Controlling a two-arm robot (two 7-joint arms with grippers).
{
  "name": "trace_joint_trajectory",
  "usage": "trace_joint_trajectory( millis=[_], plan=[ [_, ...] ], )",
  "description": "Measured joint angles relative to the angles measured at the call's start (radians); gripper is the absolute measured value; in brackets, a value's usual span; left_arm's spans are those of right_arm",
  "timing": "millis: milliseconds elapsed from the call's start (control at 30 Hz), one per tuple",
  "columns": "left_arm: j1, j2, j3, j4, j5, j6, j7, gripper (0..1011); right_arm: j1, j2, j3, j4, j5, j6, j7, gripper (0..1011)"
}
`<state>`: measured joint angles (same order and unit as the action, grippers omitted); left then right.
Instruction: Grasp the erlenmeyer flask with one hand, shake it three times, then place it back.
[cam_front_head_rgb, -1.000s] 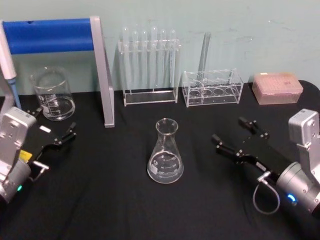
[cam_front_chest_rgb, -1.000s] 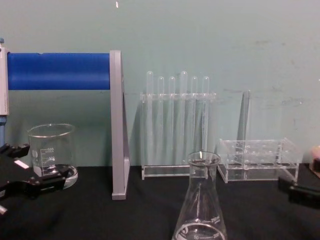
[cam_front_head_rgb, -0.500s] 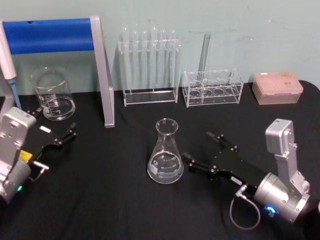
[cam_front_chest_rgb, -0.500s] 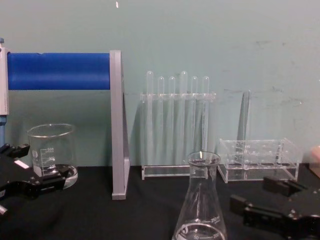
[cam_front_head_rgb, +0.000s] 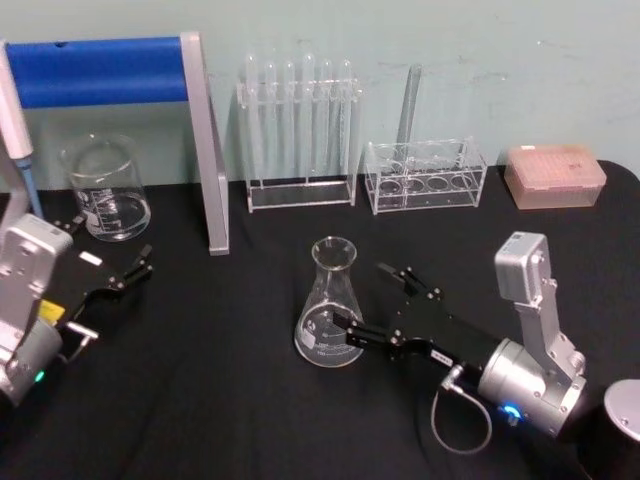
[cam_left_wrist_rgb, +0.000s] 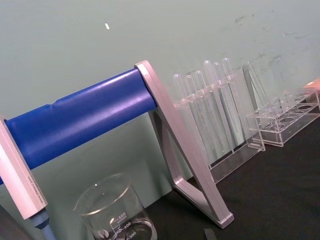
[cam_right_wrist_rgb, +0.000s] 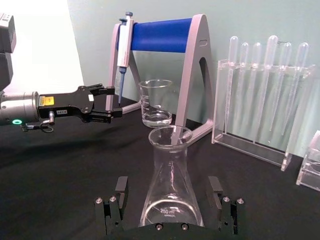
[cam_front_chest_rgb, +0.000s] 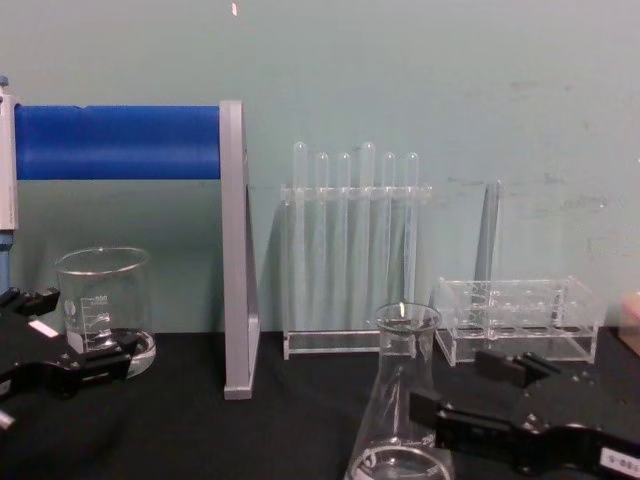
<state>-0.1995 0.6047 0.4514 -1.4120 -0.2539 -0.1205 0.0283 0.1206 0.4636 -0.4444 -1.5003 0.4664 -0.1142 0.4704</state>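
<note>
While I count from the head view, I see one flask (cam_front_head_rgb: 330, 310) upright at frame centre on the black table (cam_front_head_rgb: 220, 400). There is also one beaker (cam_front_head_rgb: 105, 190) at left, one blue-barred stand (cam_front_head_rgb: 205, 150) and one pipette (cam_front_head_rgb: 15, 120), cut off by the left edge. At the top sit two clear racks: one (cam_front_head_rgb: 298, 195) holds six tubes, the other (cam_front_head_rgb: 425, 178) a single tall tube. One pink box (cam_front_head_rgb: 555, 175) sits at upper right.

My right gripper (cam_front_head_rgb: 362, 294) comes in from lower right, spread wide with a finger on each side of the flask. The right wrist view shows a gap on both sides. My left gripper (cam_front_head_rgb: 110, 248) sits at mid left, fingers apart, holding nothing.

The chest view's bottom edge cuts off the flask's base. I can't identify the dark shape in the head view's lower right corner.
</note>
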Motion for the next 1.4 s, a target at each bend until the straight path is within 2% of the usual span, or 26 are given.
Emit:
trace_joint_trajectory(
  millis=[667, 1400],
  plan=[
    [0.0, 0.0, 0.0, 0.0, 0.0, 0.0, 0.0, 1001, 0.089, -0.095, -0.009, 0.101, -0.072, -0.002, 0.028, 1003],
    [0.0, 0.0, 0.0, 0.0, 0.0, 0.0, 0.0, 1001, 0.128, -0.138, -0.001, 0.154, -0.085, -0.006, 0.035, 1002]
  ],
)
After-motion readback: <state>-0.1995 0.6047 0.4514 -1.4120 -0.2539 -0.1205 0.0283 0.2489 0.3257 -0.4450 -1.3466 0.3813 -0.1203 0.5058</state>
